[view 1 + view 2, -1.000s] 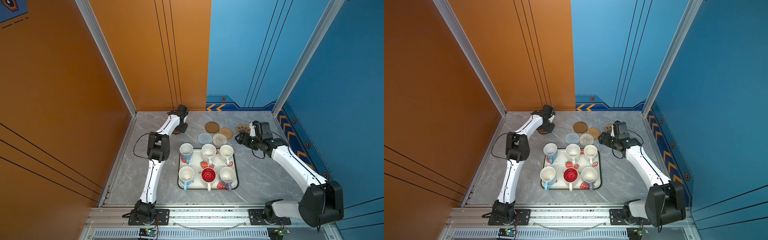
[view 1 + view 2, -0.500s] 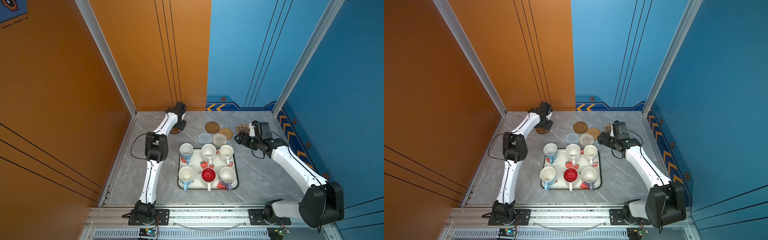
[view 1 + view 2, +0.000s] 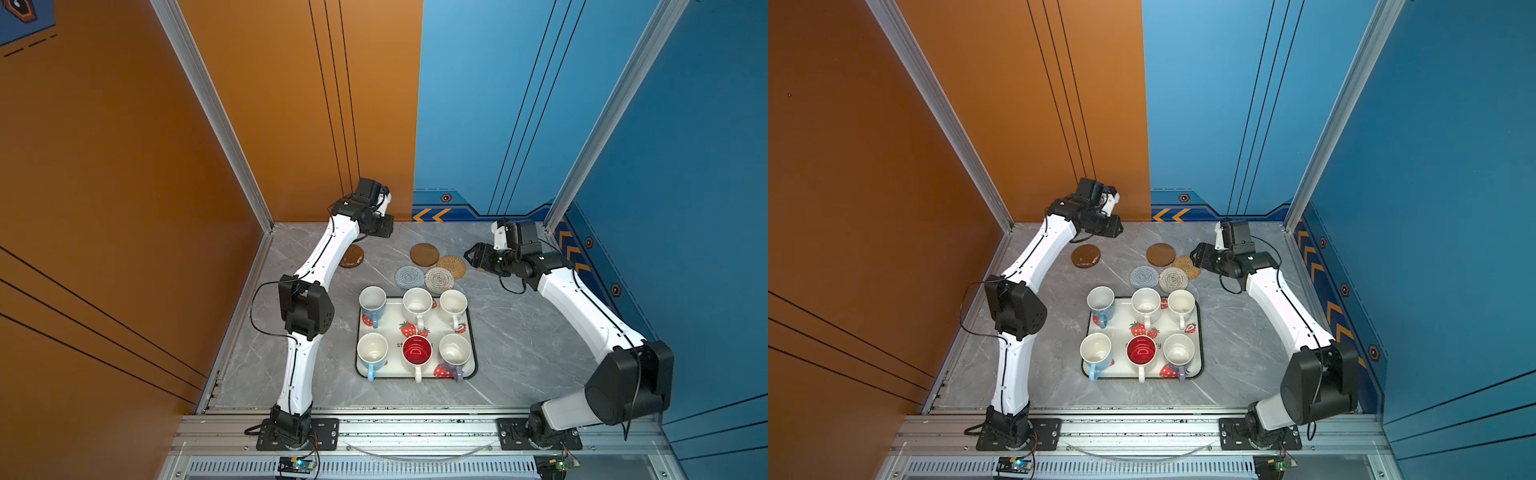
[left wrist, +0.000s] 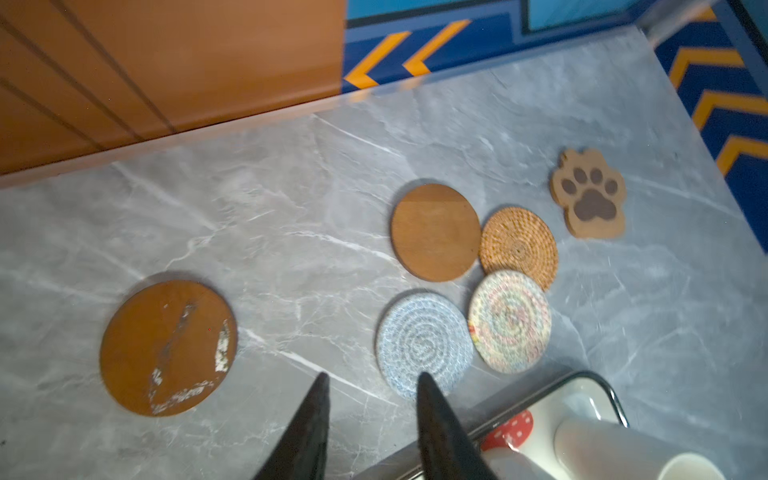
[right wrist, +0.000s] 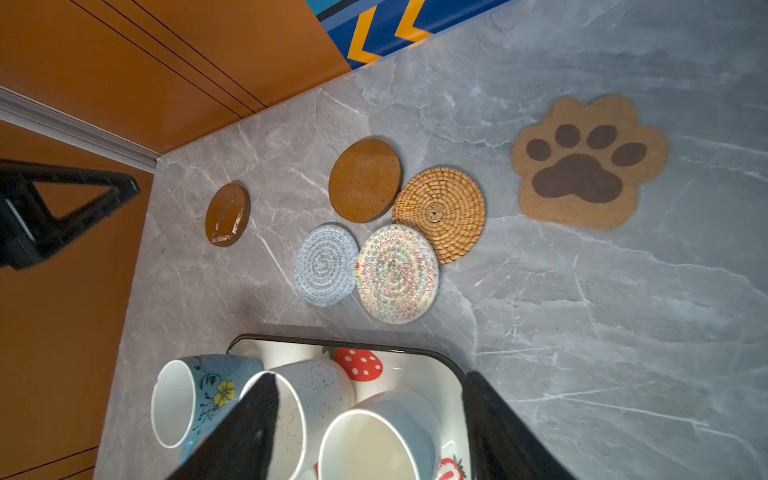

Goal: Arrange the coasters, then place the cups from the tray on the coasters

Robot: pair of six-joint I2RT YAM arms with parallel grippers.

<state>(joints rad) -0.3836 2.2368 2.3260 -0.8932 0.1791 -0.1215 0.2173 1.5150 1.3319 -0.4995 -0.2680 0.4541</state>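
Note:
Several cups stand on the strawberry tray (image 3: 473,332), among them a light blue one (image 3: 372,301) and a red-lined one (image 3: 417,349). Behind the tray lie the coasters: a plain brown disc (image 3: 424,254), a tan woven round (image 3: 451,266), a grey round (image 3: 409,276) and a cream round (image 3: 439,279). A scuffed brown disc (image 3: 351,256) lies apart on the left. The paw-print coaster (image 5: 588,162) is hidden under my right arm in both top views. My left gripper (image 4: 372,376) hangs open and empty above the table, right of the scuffed disc. My right gripper (image 5: 370,376) is open and empty.
The orange wall (image 3: 291,124) stands close behind my left gripper (image 3: 380,227). The blue side wall (image 3: 665,208) runs just behind my right arm (image 3: 582,299). Bare marble table (image 3: 519,345) shows to the right of the tray.
My left gripper has risen off the scuffed brown disc and its jaws have narrowed. The right jaws have narrowed a little, and that arm has moved a little up and back.

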